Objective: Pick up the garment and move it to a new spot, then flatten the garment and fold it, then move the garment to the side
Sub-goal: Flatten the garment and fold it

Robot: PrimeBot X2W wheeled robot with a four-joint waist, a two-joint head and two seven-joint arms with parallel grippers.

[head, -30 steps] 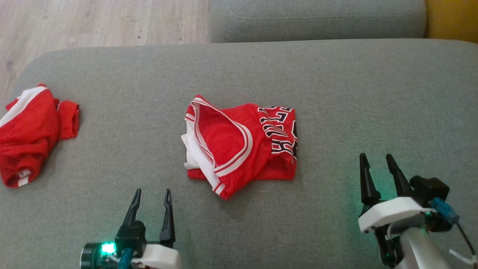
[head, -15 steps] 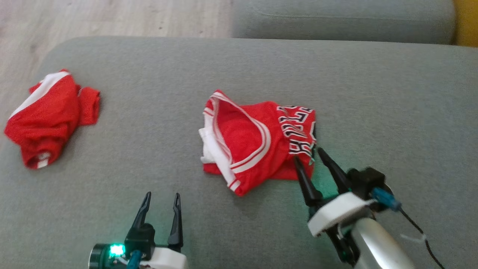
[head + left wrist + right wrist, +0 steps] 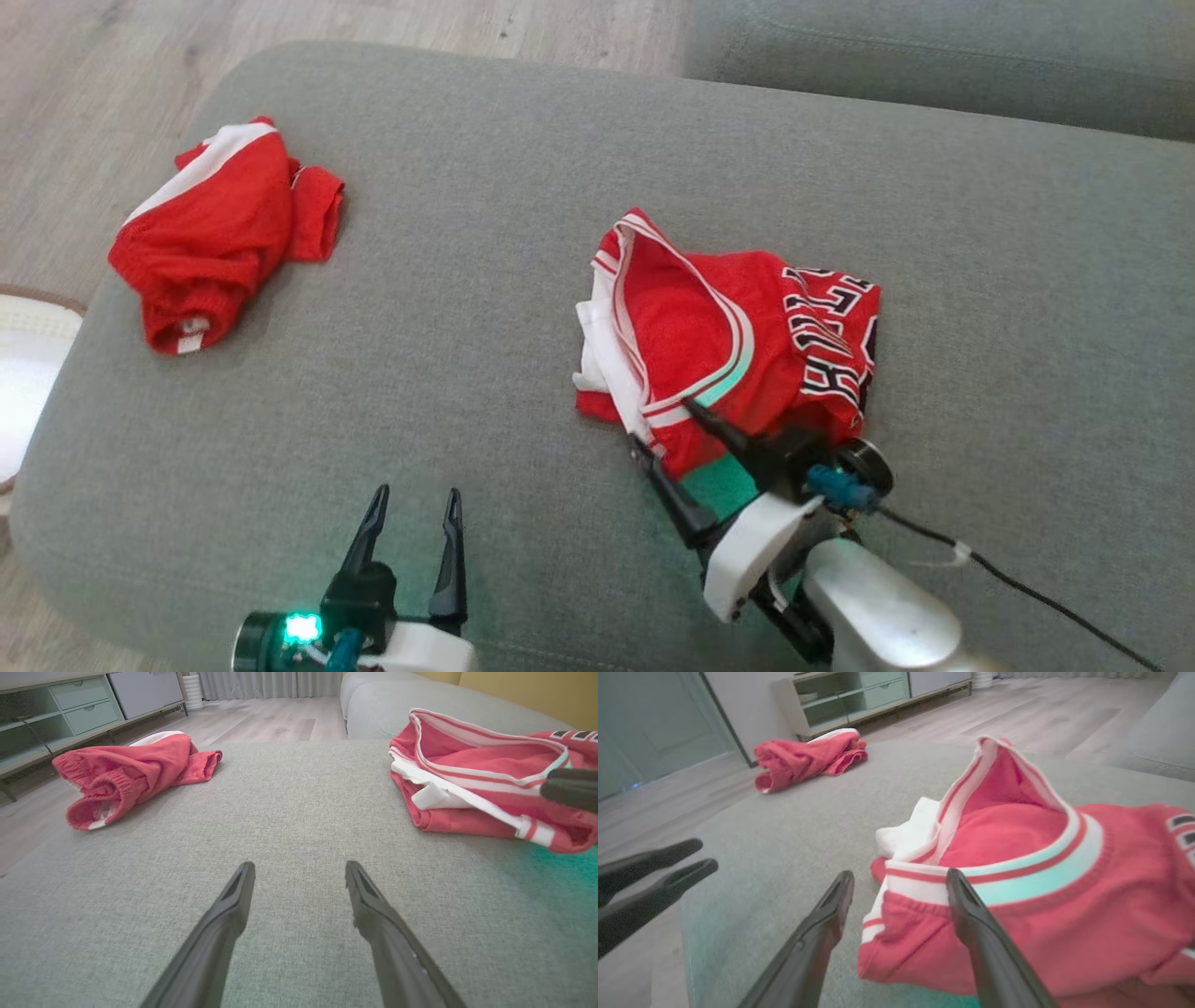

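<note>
1. The jersey, red with white trim, lies folded on the grey sofa. In the head view it sits at 3 o'clock from the picture's middle, its black-and-white lettering on its 3 o'clock side.
2. The right gripper is at the jersey's 7 o'clock corner, pointing toward 10 o'clock. Its fingers stand apart. One lies over the striped trim and the other over bare sofa just beside the hem. They straddle the corner and nothing is clamped between them.
3. Green light tints the trim and the sofa by that gripper.
4. The left gripper is at 8 o'clock from the jersey, well apart from it. It points to 12 o'clock over bare sofa, fingers spread and holding nothing.
5. Red shorts lie bunched at 10 o'clock from the jersey, near the sofa's edge.
6. Pale wood floor shows at 12 o'clock. In the left wrist view a cabinet stands at 10 o'clock.
</note>
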